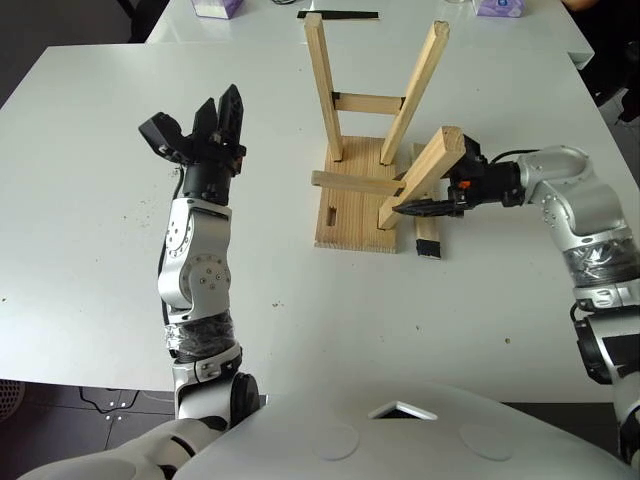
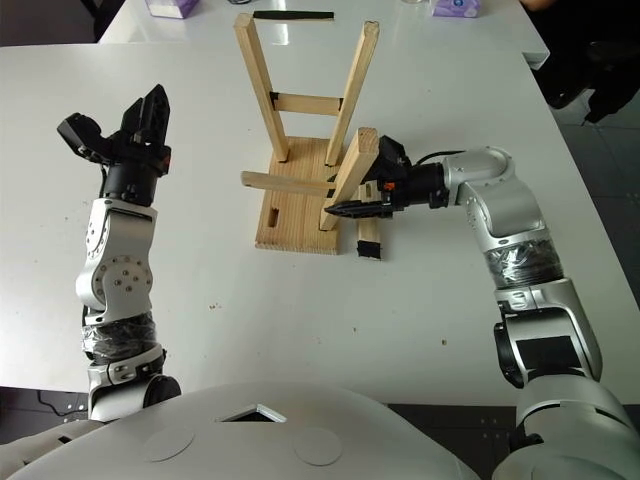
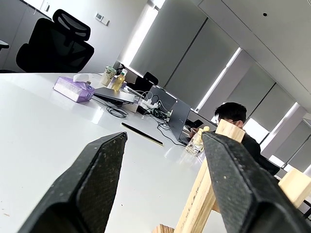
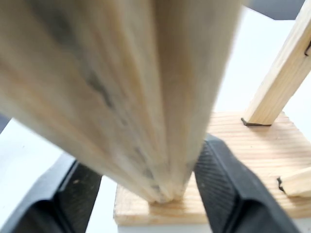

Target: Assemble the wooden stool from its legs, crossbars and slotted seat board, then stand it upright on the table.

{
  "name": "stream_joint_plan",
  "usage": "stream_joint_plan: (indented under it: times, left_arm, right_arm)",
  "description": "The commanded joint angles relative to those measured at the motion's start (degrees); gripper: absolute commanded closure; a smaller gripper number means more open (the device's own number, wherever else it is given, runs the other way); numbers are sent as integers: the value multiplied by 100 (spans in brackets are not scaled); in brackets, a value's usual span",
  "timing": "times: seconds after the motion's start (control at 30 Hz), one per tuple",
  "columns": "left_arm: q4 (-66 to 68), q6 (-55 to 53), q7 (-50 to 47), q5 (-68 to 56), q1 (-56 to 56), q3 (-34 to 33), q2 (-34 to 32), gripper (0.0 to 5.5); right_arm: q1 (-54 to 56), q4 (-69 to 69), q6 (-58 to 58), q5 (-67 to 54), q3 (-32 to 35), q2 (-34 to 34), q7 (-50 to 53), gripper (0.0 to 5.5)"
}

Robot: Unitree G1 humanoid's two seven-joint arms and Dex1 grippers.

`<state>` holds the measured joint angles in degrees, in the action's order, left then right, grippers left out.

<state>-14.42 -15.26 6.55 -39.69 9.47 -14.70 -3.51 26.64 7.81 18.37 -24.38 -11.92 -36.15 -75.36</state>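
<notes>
Open around a tilted leg [image 4: 146, 97], the right fingers [image 4: 228, 189] are on both its sides, just above the slotted seat board [image 1: 350, 215].
The leg's lower end rests on the board's near right corner, with a crossbar [image 1: 355, 182] jutting left from it. The board lies flat on the tabletop [image 1: 100, 150]. The left fingers [image 1: 231, 108] are held apart, raised well left of the board, touching nothing.

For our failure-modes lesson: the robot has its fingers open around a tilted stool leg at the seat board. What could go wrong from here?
The tilted leg, low between the open fingers of the right end effector, may jam or miss its slot in the seat board. The left end effector is raised away, so the unsteadied board might slide or tip the standing legs.
</notes>
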Motion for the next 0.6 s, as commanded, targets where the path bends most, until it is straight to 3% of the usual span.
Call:
stream_joint_plan:
  times: [0.03,0.2,0.4,0.6]
  left_arm:
    - [59,-209,79,-105,97,-249,-328,265]
    - [-134,-407,75,-177,-217,-542,-637,265]
    - [257,-16,-90,172,-392,-752,-505,265]
    - [653,366,-661,667,-92,-819,-286,265]
  right_arm:
    - [-667,-1029,316,-197,597,-76,722,199]
    - [-1820,-2211,609,-59,1036,-453,1368,183]
    - [-1882,-2010,570,412,921,-523,1794,183]
    - [-2444,-2363,1750,1122,791,806,4316,183]
